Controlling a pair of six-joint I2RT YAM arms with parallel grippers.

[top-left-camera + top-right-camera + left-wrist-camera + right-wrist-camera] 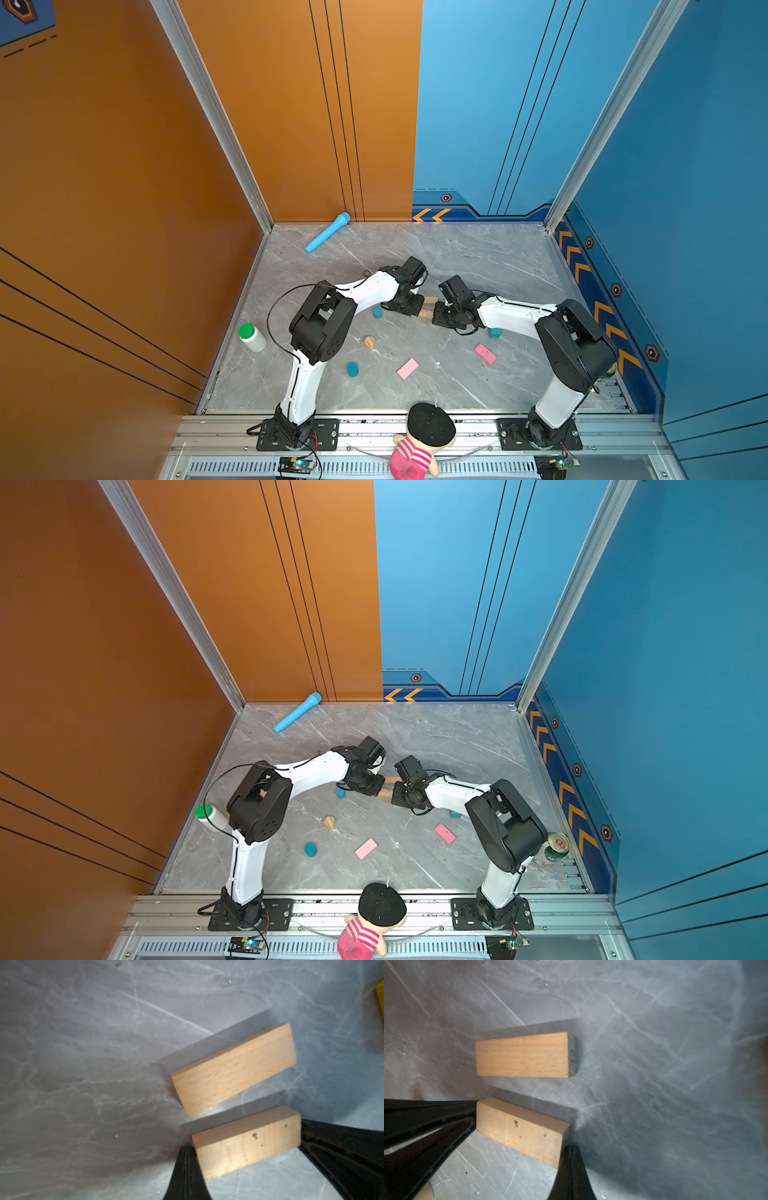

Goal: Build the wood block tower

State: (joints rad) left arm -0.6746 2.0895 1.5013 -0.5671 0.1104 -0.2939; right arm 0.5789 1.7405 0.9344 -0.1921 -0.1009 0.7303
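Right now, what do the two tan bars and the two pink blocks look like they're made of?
Tan bars: likely bare wood with a matte finish; grain lines show, and one has small dark specks. Pink blocks: a flat, even pink coat with no grain visible; perhaps painted wood, but too small here to be sure.

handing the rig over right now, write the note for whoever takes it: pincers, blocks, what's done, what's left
left pincer: shut, empty, tip at one end of a tan bar.
right pincer: shut, empty, tip at that bar's opposite end.
blocks: second tan bar lies beside it with a gap, both flat on the table. Loose around them: blue cylinders, tan cylinder, pink bars, teal cube.
done: the two tan bars lie side by side mid-table, seemingly as a base.
left: nothing is stacked yet; every other block has to go on.
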